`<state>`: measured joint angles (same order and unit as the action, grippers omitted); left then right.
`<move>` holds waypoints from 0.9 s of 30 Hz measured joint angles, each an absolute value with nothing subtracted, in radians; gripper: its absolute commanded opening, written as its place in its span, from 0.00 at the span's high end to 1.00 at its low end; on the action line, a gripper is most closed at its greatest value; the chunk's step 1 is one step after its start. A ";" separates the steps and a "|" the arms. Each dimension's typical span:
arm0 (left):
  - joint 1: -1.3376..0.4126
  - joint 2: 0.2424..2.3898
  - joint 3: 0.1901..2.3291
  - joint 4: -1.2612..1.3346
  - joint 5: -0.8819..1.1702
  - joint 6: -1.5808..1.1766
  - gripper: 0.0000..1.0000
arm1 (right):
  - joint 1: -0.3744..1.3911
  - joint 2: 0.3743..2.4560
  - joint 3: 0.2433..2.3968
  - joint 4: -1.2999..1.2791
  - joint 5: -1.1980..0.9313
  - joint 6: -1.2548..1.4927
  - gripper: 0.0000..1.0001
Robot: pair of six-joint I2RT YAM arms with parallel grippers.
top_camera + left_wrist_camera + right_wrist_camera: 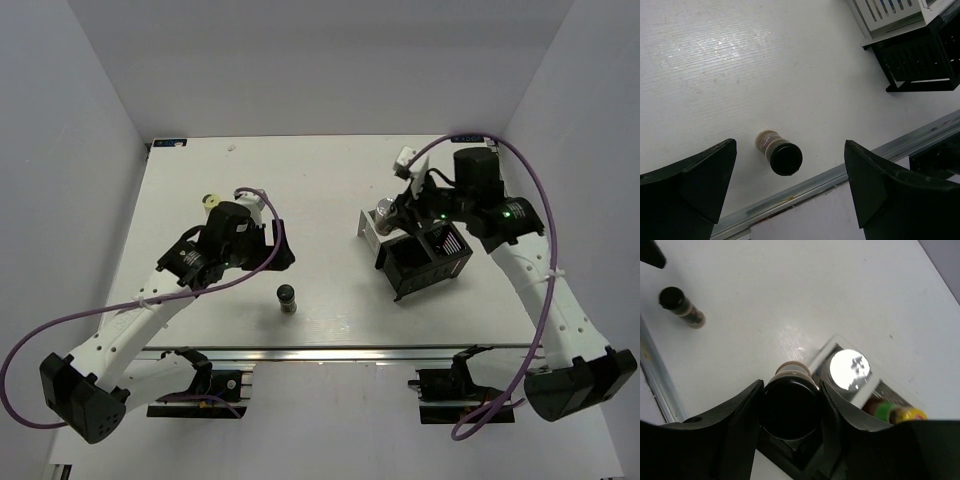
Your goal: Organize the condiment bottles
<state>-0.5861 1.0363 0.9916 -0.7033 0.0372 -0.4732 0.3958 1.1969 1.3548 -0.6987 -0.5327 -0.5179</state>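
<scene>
My right gripper (791, 387) is shut on a short dark spice jar (790, 412) with a black cap and holds it over a black compartment of the rack (790, 460). In the rack's silver part stand the silver-lidded shaker (850, 367) and the dark yellow-capped sauce bottle (896, 413). The second dark spice jar (779, 152) stands on the table near the front rail, below and between the fingers of my open, empty left gripper (790, 145). In the top view that jar (287, 298) stands alone. The cream yellow-capped bottle (210, 203) stands behind my left gripper (283, 250).
The black-and-silver rack (425, 265) sits at the right middle of the table, under my right gripper (405, 222). A metal rail (850, 167) runs along the table's front edge. White walls enclose the left, right and back sides.
</scene>
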 measured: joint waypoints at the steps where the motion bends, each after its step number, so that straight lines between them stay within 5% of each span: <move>1: -0.587 1.046 0.992 -0.697 0.043 -0.469 0.02 | 0.366 1.177 1.348 -0.703 -0.521 -0.511 1.00; 18: -0.586 1.118 0.992 -0.649 0.073 -0.432 0.02 | -0.076 1.150 1.258 -0.737 -0.434 -0.476 1.00; 27: -0.586 1.087 0.962 -0.646 0.072 -0.446 0.02 | -0.092 1.198 1.171 -0.730 -0.447 -0.505 1.00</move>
